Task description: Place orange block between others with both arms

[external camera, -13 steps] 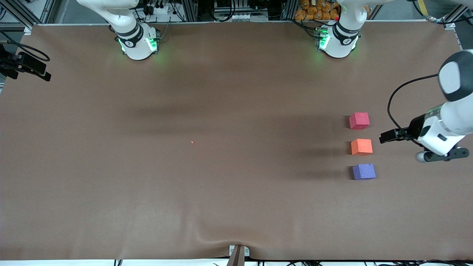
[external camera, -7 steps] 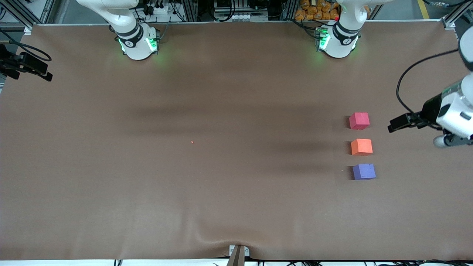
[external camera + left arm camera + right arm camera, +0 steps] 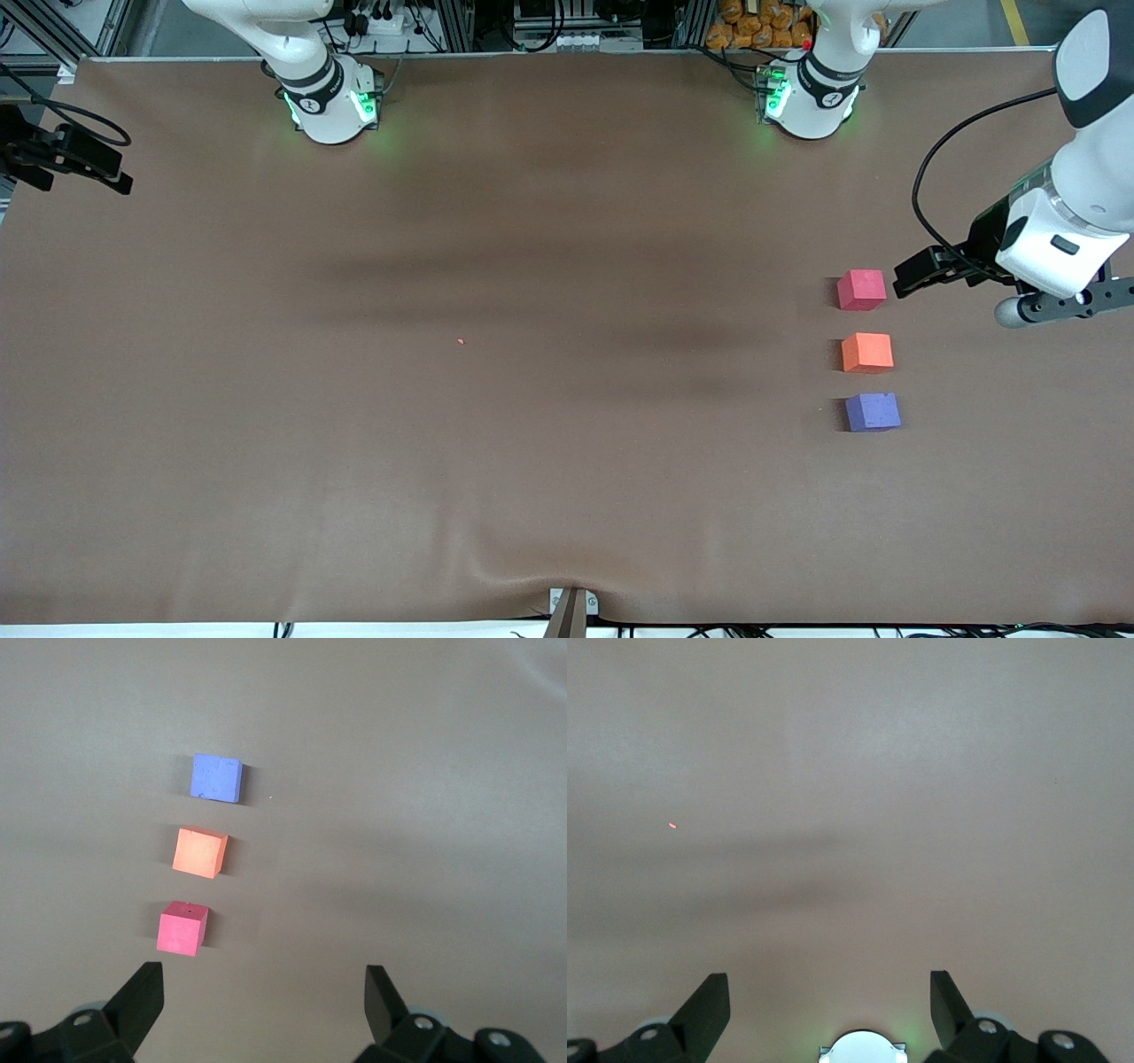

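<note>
Left gripper (image 3: 912, 276) hangs in the air at about 3 o'clock of the red cube (image 3: 861, 290), toward the left arm's end of the table, its fingers (image 3: 142, 997) spread apart and holding nothing. On the brown table (image 3: 532, 399), the orange block (image 3: 866, 352) already sits in a tidy line between the red cube, at its 12 o'clock in the front view, and the purple cube (image 3: 873, 412), at its 6 o'clock; all three stand a little apart, none touching.

Judging by that line, the placing looks done, and the step in hand seems to be pulling clear. The next move likely calls only for lifting away without brushing the red cube, the nearest one.

Right gripper (image 3: 829, 1005) waits with its fingers wide, over bare table with a tiny orange speck (image 3: 672, 825) on the cloth. In the front view a black fixture pokes in at the 9 o'clock edge; I cannot say for sure that it is this gripper. The left arm's upper links are cut off at the 3 o'clock edge.
</note>
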Robot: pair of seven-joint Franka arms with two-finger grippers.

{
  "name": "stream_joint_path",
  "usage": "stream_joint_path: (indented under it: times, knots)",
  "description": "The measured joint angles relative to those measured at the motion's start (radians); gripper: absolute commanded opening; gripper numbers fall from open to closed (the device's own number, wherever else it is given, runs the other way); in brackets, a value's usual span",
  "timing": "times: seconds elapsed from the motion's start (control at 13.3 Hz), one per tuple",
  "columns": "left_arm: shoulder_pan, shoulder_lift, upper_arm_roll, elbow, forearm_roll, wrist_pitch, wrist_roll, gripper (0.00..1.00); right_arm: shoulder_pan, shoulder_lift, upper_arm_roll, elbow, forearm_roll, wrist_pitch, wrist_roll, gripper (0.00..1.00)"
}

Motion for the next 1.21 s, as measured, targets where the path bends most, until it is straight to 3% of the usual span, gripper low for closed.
stream_joint_path:
  times: [0.45, 0.98, 1.21]
  knots:
    - [0.001, -0.096, 0.0, -0.093, 0.004, 0.017, 0.016, 1.0, 0.0, -0.001, -0.002, 0.001, 0.0, 0.0, -0.025, 1.0]
    - [0.031, -0.108, 0.018, -0.079, 0.005, -0.003, 0.088, 1.0, -0.004, -0.001, -0.012, 0.001, 0.0, 0.022, -0.067, 1.0]
    - [0.046, -0.109, 0.018, -0.032, 0.005, -0.077, 0.088, 1.0, -0.004, -0.001, -0.012, 0.0, 0.0, 0.022, -0.067, 1.0]
